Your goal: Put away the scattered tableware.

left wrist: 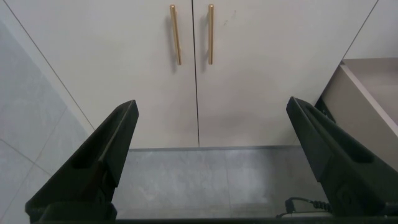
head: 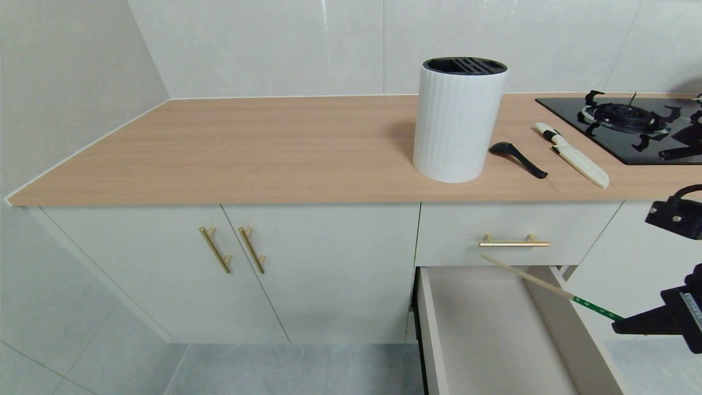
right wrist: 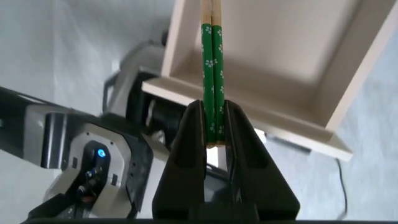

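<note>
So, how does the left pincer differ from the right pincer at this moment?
The left pincer is open and holds nothing; the right pincer is shut on a pair of green-ended chopsticks. The left pincer faces the shut cabinet doors, while the right pincer is beside the open drawer, with the chopsticks pointing over it. Both are black.

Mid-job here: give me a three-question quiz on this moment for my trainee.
1. True or false: the right gripper is shut on the chopsticks.
2. The lower drawer is: A open, B shut, C removed.
3. Which two utensils lie on the counter between the white holder and the stove?
Key: 1 true; 2 A; 3 the knife and the black spoon.
</note>
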### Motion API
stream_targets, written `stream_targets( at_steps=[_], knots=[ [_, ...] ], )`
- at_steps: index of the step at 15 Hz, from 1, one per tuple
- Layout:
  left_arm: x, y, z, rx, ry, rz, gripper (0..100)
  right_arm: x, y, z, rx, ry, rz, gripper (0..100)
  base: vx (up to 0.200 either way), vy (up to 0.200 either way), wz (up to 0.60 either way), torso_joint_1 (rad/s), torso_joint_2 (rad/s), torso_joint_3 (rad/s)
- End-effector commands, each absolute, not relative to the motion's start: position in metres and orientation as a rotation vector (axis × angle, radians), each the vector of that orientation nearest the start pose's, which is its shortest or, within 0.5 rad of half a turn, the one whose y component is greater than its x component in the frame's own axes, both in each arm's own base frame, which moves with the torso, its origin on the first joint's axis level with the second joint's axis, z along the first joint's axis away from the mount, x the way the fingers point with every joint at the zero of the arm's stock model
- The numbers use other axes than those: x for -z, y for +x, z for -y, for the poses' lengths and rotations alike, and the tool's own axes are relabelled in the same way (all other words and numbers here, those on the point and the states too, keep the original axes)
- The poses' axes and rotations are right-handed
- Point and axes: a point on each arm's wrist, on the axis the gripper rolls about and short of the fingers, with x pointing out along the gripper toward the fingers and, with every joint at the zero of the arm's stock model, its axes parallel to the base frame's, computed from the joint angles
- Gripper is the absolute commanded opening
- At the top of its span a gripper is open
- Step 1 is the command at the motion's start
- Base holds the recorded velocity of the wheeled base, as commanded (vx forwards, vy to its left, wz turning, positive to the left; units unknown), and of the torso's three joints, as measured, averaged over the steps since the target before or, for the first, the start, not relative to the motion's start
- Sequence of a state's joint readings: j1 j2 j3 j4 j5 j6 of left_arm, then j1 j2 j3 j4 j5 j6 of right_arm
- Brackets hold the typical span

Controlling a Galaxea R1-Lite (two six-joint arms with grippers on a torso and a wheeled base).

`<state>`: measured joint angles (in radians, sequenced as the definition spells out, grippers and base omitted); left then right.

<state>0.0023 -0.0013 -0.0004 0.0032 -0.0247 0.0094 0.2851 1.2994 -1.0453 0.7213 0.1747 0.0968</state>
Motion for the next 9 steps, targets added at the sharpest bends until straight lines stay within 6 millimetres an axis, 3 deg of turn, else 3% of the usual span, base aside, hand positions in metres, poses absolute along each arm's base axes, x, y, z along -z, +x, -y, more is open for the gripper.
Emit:
stream_targets(
  at_steps=[1,5,9],
  knots=[
    [-0.075,-0.023,0.001,0.021,0.009,-0.003,100,-0.213,0.181,-0.058,-0.359,0.024,-1.12,0,0.0,0.0,0.0,0.0,0.0,0.0],
    [-0.075,-0.023,0.001,0.021,0.009,-0.003,100,-0.196,0.192,-0.067,-0.373,0.001,-1.202,0,0.0,0.0,0.0,0.0,0.0,0.0],
    [-0.075,-0.023,0.001,0.021,0.009,-0.003,100,-0.192,0.195,-0.069,-0.374,-0.004,-1.219,0,0.0,0.0,0.0,-0.145,0.34,0.185]
  ],
)
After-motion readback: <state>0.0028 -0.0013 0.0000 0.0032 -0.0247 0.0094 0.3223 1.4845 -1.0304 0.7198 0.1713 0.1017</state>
